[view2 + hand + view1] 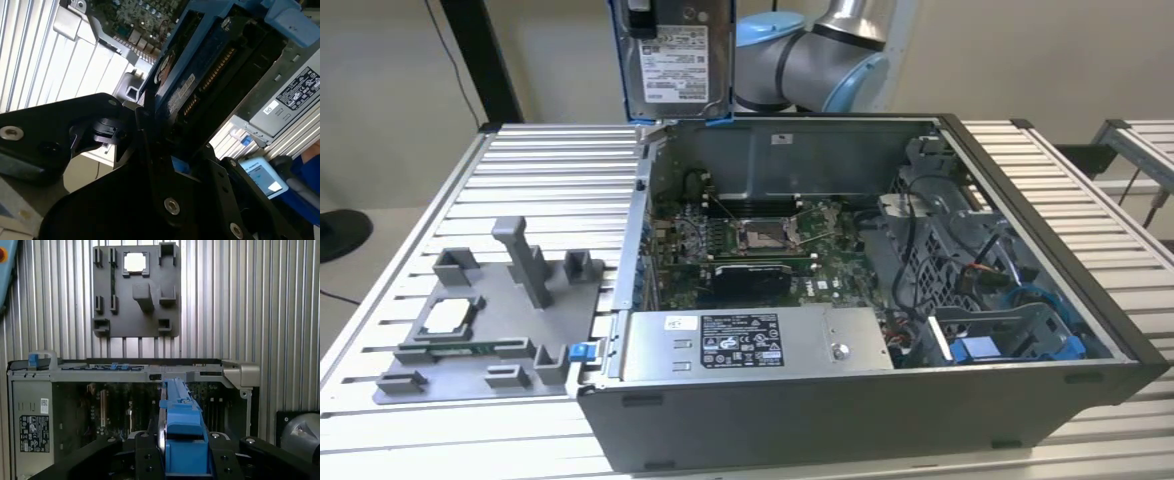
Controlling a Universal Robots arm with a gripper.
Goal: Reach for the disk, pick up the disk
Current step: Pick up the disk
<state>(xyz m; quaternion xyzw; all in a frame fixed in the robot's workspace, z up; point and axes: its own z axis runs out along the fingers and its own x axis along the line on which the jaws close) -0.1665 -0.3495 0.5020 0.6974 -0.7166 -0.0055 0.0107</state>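
1. The gripper (184,452) is clamped on the disk (181,410). In the first wrist view its black fingers (146,454) sit against either side of the blue bracket, with no gap showing between finger and plastic
2. In the second wrist view the disk (200,70) runs edge-on out of the black gripper body, with its connector side and blue frame facing the camera
3. In the exterior view the disk (670,60) hangs upright at the top of the frame, left of centre, its white label turned to the camera. It is above the rear corner of the computer case (854,420) and touches nothing but the gripper, as far as I can tell
4. The robot arm (814,55) sits just beside it, at the upper centre of the frame
5. The open case fills the middle and right of the exterior view. The motherboard (761,240) lies on its floor, and the long grey box (747,345) with a black-and-white label lies along its near wall
6. A grey fixture plate (480,320) lies on the ribbed table (547,170) at the lower left of the frame, well apart from the disk. A small silver chip (450,315) is seated in it
7. Progress, as I judge it: the reach and the grasp are done, and the disk is already raised. The pick-up looks complete or very nearly so
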